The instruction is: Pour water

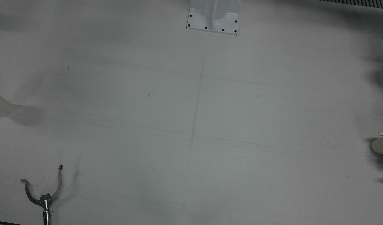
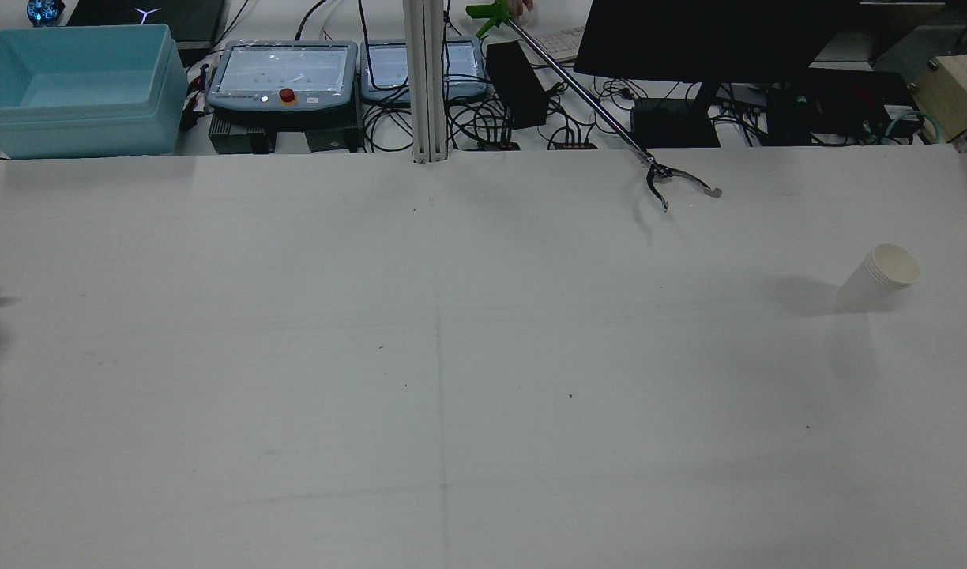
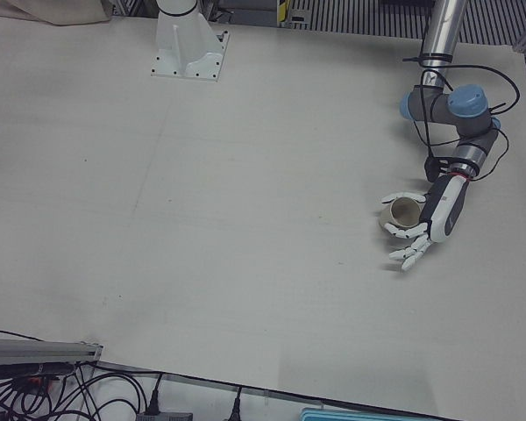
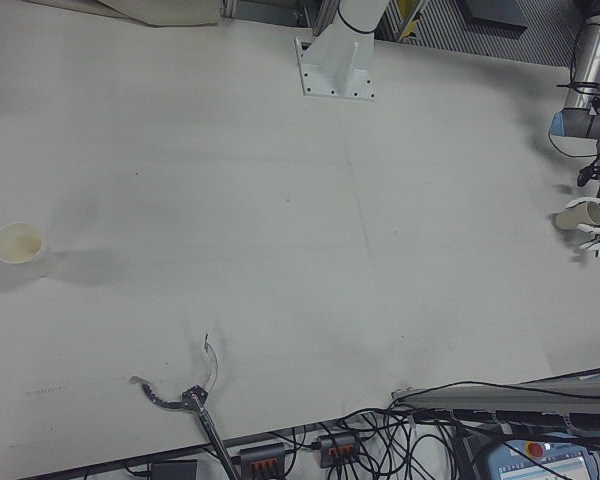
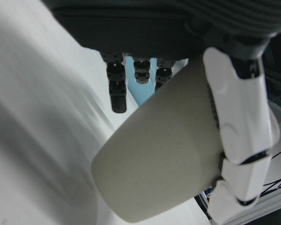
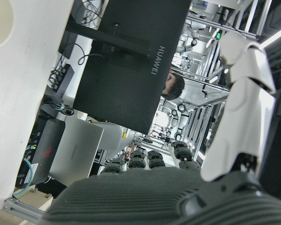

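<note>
On the bare white table [image 2: 452, 356], left hand [image 3: 421, 230] curled around a tan cup [image 3: 404, 211]; right hand's [image 6: 187, 187] state unclear.

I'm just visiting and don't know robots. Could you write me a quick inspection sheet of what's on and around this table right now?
Surface: white table, bare over most of it, with faint scuffs and a thin centre line.
Job's things: tan cup held tilted in the left hand; stack of paper cups standing alone on the robot's right side.
Clutter: reacher tool, its claw open on the table's far edge.
Hands: left hand shut on the tan cup; right hand holds nothing, fingers apart.
Cables: tangled cables behind the table; a cable along the left arm.
Surroundings: teal bin, control tablet, black monitor.
</note>
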You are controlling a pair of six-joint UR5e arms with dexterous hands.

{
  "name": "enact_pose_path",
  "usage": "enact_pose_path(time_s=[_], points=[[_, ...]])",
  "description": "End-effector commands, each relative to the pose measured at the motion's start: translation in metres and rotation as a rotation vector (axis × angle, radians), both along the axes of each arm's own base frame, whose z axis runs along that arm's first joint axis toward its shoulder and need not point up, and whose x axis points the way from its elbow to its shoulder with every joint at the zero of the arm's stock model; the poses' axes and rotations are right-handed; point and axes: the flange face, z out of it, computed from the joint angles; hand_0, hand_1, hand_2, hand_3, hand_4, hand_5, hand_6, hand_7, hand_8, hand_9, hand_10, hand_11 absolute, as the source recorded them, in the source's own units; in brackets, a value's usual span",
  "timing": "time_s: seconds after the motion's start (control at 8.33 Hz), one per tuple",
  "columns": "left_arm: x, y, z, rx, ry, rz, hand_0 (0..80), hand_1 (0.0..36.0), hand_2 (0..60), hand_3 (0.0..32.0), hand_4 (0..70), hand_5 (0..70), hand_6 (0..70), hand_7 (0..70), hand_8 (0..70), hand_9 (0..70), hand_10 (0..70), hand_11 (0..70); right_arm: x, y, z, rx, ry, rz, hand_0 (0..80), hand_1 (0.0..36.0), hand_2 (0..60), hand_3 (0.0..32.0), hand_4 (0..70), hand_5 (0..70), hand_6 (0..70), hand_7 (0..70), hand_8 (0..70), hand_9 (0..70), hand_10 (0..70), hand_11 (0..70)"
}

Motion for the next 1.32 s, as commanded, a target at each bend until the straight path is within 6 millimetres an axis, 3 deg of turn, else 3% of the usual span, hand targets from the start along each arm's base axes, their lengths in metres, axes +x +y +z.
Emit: enact_pose_path(time_s=[0.0,0.12,0.24,0.36,0.48,0.6,0.72,0.84,1.08,1.2], points=[[-0.002,0.000,0.001,-0.075,0.126,0.010,51.0,28.6,60.0,0.0,70.0,70.0,17.0,22.1,7.0,11.1,17.4,25.4,-0.031,-0.020,0.106,-0.027,0.192,-0.147,47.8,21.5,26.3,0.0,0.0,0.0,0.5,10.7,4.1,7.3,2.1,5.0],[-0.001,-0.001,-0.002,-0.091,0.146,0.014,51.3,28.4,60.0,0.0,70.0,70.0,17.1,21.8,6.7,10.7,16.8,24.6,-0.031,-0.014,0.154,-0.036,0.189,-0.147,48.0,22.2,26.8,0.0,0.0,0.0,0.0,9.6,4.2,7.1,2.9,6.4],[-0.002,-0.001,-0.003,-0.110,0.162,0.016,52.2,28.9,60.0,0.0,70.0,70.0,17.8,22.2,6.9,10.7,16.7,24.5,-0.031,-0.013,0.172,-0.043,0.188,-0.147,49.0,23.1,26.6,0.0,0.0,0.0,0.0,8.5,3.7,5.9,2.7,6.1],[-0.001,-0.001,-0.006,-0.137,0.175,0.018,52.5,29.1,60.0,0.0,70.0,70.0,17.7,22.3,6.9,10.9,16.5,24.3,-0.032,-0.025,0.168,-0.023,0.187,-0.146,49.9,23.3,24.2,0.0,0.0,0.0,0.0,3.9,2.7,4.4,1.9,5.3],[0.001,-0.005,-0.014,-0.141,0.183,0.019,53.1,28.7,60.0,0.0,70.0,70.0,17.3,22.1,6.7,10.7,16.4,24.2,-0.035,-0.048,0.156,0.018,0.186,-0.140,49.1,22.9,24.1,0.0,0.0,0.0,0.0,1.4,2.9,5.3,2.4,6.0],[0.004,-0.008,-0.024,-0.132,0.187,0.022,53.5,28.5,60.0,0.0,70.0,70.0,17.1,22.0,6.6,10.5,16.4,24.1,-0.047,-0.085,0.154,0.031,0.188,-0.154,48.4,23.1,26.9,0.0,0.0,0.0,0.0,0.0,3.7,7.2,4.1,8.3],[0.006,-0.012,-0.033,-0.117,0.195,0.022,53.4,28.7,60.0,0.0,70.0,70.0,16.5,21.6,6.5,10.3,16.3,24.0,-0.072,-0.123,0.159,0.032,0.193,-0.191,47.2,22.6,30.0,0.0,0.0,0.0,0.0,0.0,4.3,8.2,5.1,9.7],[0.006,-0.013,-0.037,-0.115,0.198,0.021,53.7,28.5,60.0,0.0,70.0,70.0,16.3,21.4,6.4,10.3,16.2,23.9,-0.080,-0.124,0.160,0.035,0.193,-0.191,46.6,22.0,30.1,0.0,0.0,0.0,0.0,0.0,4.7,8.7,5.7,10.5],[0.006,-0.013,-0.039,-0.119,0.200,0.017,54.5,28.7,60.0,0.0,70.0,70.0,16.3,21.4,6.3,10.2,16.0,23.7,-0.075,-0.089,0.170,0.018,0.180,-0.199,46.3,20.9,27.7,0.0,0.0,0.0,0.0,0.0,5.6,9.4,7.4,12.9],[0.006,-0.013,-0.043,-0.121,0.201,0.017,54.6,28.6,60.0,0.0,70.0,70.0,16.2,21.4,6.3,10.1,15.9,23.6,-0.071,-0.070,0.166,0.026,0.147,-0.198,46.1,18.8,21.2,0.0,0.0,0.0,0.0,0.0,5.8,9.3,8.6,14.5]])
